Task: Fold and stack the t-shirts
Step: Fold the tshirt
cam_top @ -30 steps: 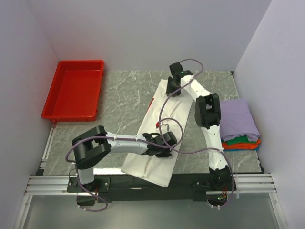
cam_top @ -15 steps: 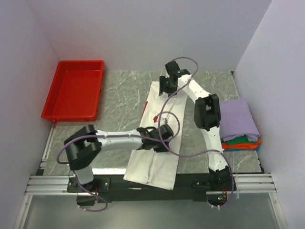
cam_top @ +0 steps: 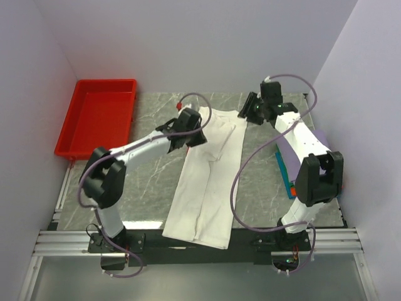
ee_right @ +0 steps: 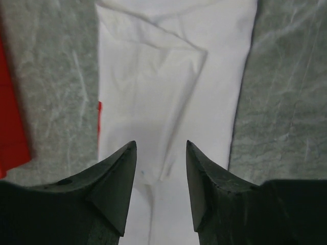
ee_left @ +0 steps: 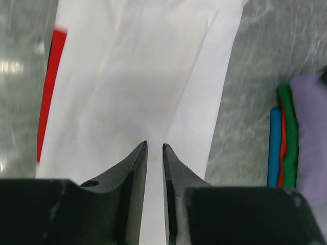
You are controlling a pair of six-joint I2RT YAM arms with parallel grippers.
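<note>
Centrally, the marble-patterned table (cam_top: 156, 182) carries the white t-shirt (cam_top: 210, 182). It is folded into a long strip running from the near edge toward the far wall, with a sliver of red print along its left edge. A red tray (cam_top: 128, 119) sits far left. The stack of folded shirts (ee_left: 291, 138) lies at the right edge. The left gripper (ee_left: 154, 147) hovers over the strip, nearly closed and empty. The right gripper (ee_right: 161, 145) hangs partly open, holding nothing.
</note>
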